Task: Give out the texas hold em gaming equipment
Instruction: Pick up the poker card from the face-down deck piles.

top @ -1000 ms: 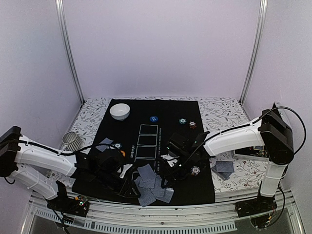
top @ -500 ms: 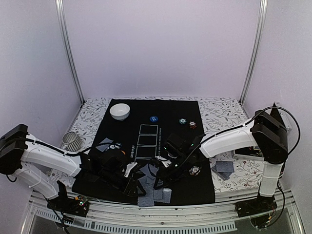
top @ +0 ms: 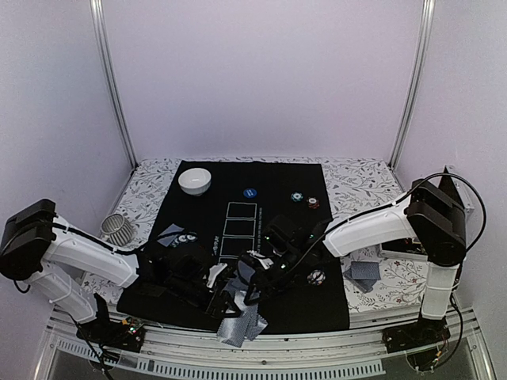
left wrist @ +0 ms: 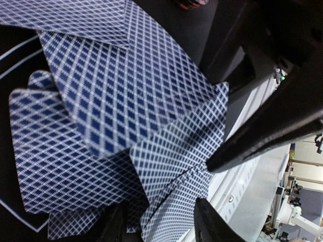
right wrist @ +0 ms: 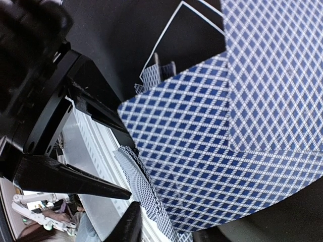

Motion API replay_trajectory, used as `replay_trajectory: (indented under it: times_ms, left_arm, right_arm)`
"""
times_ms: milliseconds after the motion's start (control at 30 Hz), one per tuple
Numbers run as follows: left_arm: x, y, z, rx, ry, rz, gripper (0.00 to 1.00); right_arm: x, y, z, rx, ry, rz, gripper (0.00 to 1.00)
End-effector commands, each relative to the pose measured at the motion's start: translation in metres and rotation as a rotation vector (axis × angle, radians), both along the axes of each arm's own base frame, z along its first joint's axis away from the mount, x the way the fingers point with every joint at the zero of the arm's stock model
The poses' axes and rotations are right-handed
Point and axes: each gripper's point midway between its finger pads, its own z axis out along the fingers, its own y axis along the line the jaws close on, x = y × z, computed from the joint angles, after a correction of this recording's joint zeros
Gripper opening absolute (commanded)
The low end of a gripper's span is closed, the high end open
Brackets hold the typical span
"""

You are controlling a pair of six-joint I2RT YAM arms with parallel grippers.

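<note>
Blue-checked playing cards (top: 240,323) lie in a loose pile at the mat's front edge, some hanging over the rail. Both grippers meet at this pile. My left gripper (top: 225,300) stands part open, with overlapping, slightly bowed cards (left wrist: 171,166) between its fingers (left wrist: 206,222). My right gripper (top: 253,283) is also part open over the cards (right wrist: 212,166), a curved stack edge (right wrist: 144,194) beside its finger (right wrist: 132,224). Teal (top: 296,196) and red (top: 314,203) chip stacks, a blue button disc (top: 249,191) and another chip stack (top: 317,277) sit on the black mat (top: 265,176).
A white bowl (top: 195,180) sits at the mat's far left. A metal cup (top: 117,229) stands left of the mat. More cards (top: 364,271) lie off the mat at the right, and a card (top: 169,232) with a chip (top: 189,236) lies at the left. The metal rail (top: 317,348) runs just below the pile.
Both grippers have moved in onto the card pile from either side and narrowed their jaws. The pile has been pushed toward the front edge, and cards now hang over the rail.
</note>
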Motion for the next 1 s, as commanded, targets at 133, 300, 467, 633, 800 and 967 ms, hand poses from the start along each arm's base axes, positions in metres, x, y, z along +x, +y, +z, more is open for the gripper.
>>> replay_trajectory:
  times_ms: [133,300,467,633,800,967]
  left_arm:
    - [0.005,-0.001,0.008,0.019,-0.066,-0.010,0.47]
    - [0.012,0.006,0.017,0.049,-0.126,-0.012,0.48]
    - [0.020,0.012,0.028,0.058,-0.168,-0.006,0.51]
    - [0.041,0.021,0.050,0.031,-0.187,0.052,0.54]
    - [0.067,0.033,0.068,0.020,-0.240,0.116,0.57]
    - [0.076,0.033,0.073,0.025,-0.262,0.117,0.58]
  right_arm:
    - [0.005,-0.003,-0.004,-0.031,-0.033,-0.031,0.11]
    - [0.013,-0.023,-0.005,-0.101,-0.091,-0.052,0.04]
    - [0.011,-0.035,0.001,-0.124,-0.110,-0.040,0.04]
    - [0.013,-0.054,0.003,-0.199,-0.151,-0.042,0.05]
    - [0.012,-0.066,0.002,-0.244,-0.160,-0.035,0.08]
    - [0.011,-0.072,-0.001,-0.269,-0.163,-0.030,0.09]
